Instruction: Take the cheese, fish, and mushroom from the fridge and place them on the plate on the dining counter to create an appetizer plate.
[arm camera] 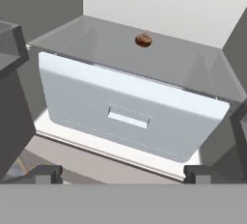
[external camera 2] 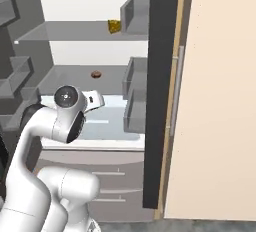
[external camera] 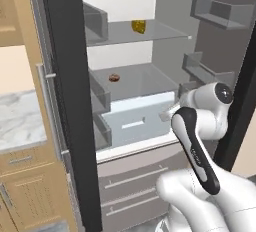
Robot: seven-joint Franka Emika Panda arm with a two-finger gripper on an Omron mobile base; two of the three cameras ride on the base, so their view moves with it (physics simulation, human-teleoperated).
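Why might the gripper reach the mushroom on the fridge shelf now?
Probably yes: the fridge is open, the open gripper faces the mushroom, and nothing stands between them above the drawer.

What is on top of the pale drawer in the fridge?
A grey shelf lies over the drawer, with the mushroom on it. The drawer's inside is hidden by its closed front.

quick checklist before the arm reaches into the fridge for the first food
1. Tall dark grey fridge door open, shelves reachable: ok.
2. Hand open, nothing between its tips: ok.
3. Small round brown mushroom on the grey shelf above the pale blue-white drawer, ahead of the hand: ok.
4. Yellow-gold cheese wedge sitting on the upper shelf: ok.
5. Red-orange fish located: cannot tell.
6. Drawer shut, not blocking the path: ok.
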